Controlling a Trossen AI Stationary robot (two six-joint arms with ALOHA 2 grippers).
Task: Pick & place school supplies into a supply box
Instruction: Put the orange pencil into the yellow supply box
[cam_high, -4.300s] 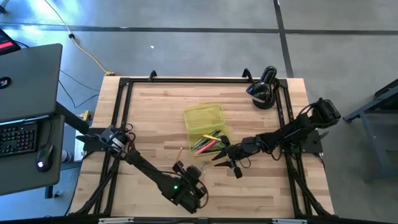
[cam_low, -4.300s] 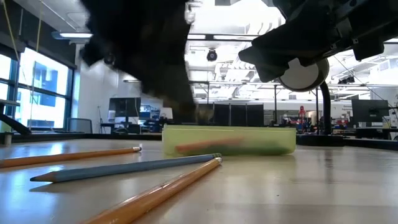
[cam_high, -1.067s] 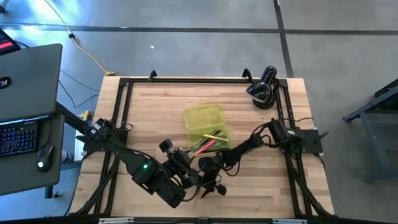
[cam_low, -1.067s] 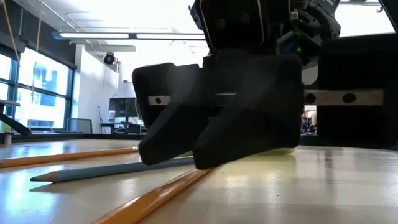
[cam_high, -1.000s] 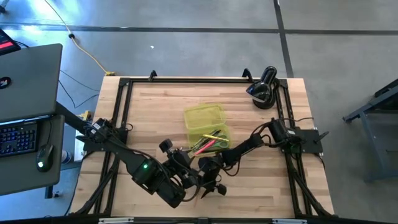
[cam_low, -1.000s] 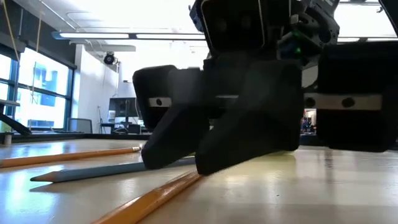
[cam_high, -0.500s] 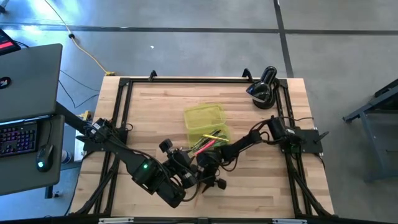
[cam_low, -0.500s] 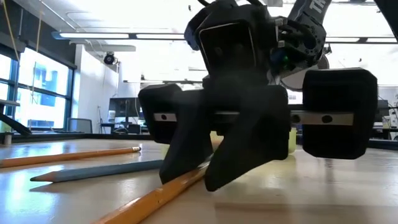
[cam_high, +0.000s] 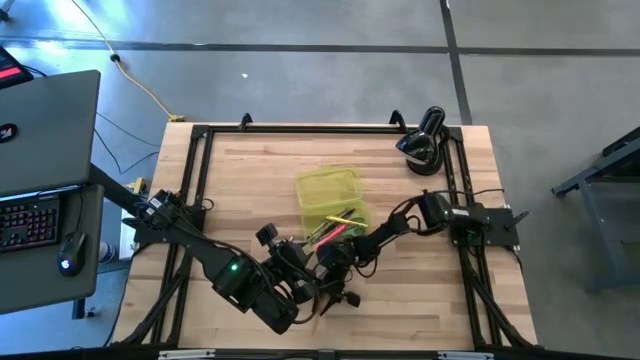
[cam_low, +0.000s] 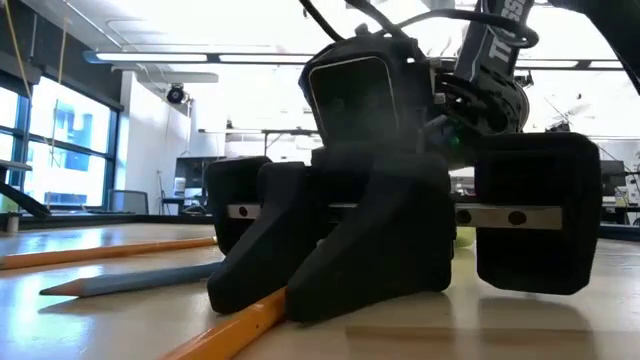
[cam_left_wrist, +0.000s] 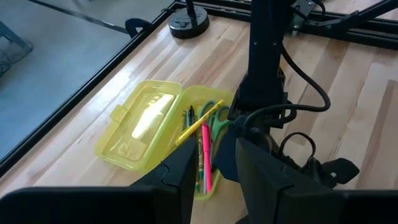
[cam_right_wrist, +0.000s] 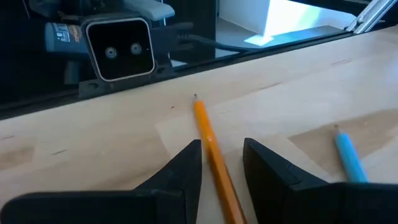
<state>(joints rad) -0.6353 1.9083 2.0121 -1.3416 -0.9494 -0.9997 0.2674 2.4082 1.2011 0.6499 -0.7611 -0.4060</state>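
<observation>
You are partway through: the open supply box (cam_left_wrist: 186, 130) is already holding several pens and the scissors (cam_left_wrist: 217, 118), mid-table (cam_high: 420, 300). Your right claw (cam_right_wrist: 217, 163) is straddling an orange pencil (cam_right_wrist: 211, 146), fingers apart, not yet gripping, with a blue pencil (cam_right_wrist: 348, 155) lying near; the left claw (cam_left_wrist: 211, 174) is hovering slightly open and empty.

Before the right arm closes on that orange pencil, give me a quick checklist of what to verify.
1. Right pincer open: ok.
2. Orange pencil running between its fingers: ok.
3. Fingers down at the table: ok in the low view.
4. Blue pencil outside the fingers: ok.
5. Yellow box lid open, pens inside: ok.
6. Left pincer out of the way: cannot tell, it sits close by.
</observation>
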